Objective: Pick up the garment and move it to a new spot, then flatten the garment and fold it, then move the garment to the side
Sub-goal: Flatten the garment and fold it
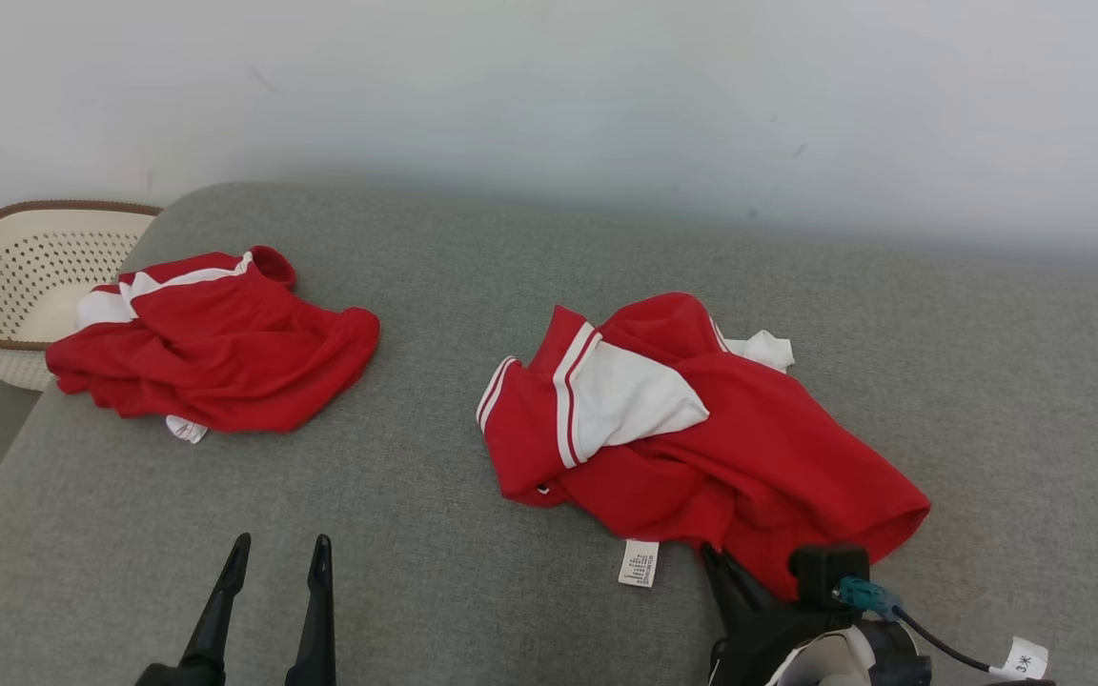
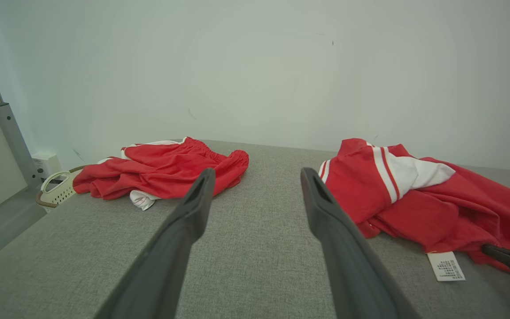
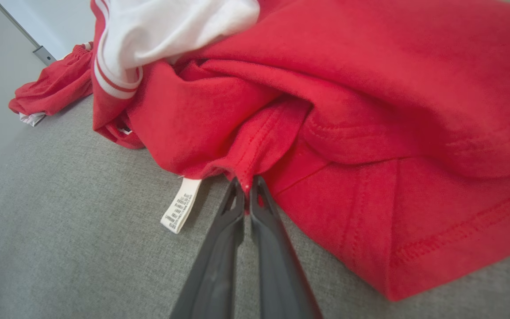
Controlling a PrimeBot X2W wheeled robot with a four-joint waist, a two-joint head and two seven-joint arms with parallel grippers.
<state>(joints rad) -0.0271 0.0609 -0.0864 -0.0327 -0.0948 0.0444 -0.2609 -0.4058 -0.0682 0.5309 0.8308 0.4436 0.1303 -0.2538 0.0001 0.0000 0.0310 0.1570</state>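
**Right gripper [image 3: 247,186] pinches red garment [image 1: 759,448] at its near edge**

The garment, red with a white panel and white-striped cuffs, lies crumpled on the right half of a grey cushion [image 1: 435,534], in front of a pale wall [image 1: 606,95]. The right gripper's two dark fingers are pressed almost together on a stitched fold of red cloth at the garment's near edge. A sliver of the fabric shows between their tips in the right wrist view. A white care label [image 1: 639,562] lies flat on the cushion just beside that pinch, on its left as the head camera sees it. The rest of the garment rests on the cushion, its white panel uppermost and a white scrap showing at the far side.

The left gripper [image 1: 282,543] is at the lower left of the head view, its fingers spread wide with nothing between them. It is over bare grey fabric and well apart from the garment. Its wrist camera looks out between the two fingers across the cushion toward the wall.

A pair of red shorts [image 1: 225,353] with white trim lies bunched near the cushion's far left corner, well apart from the garment. Beyond that corner is a cream perforated basket [image 1: 25,267] with a brown rim, lower than the cushion top.
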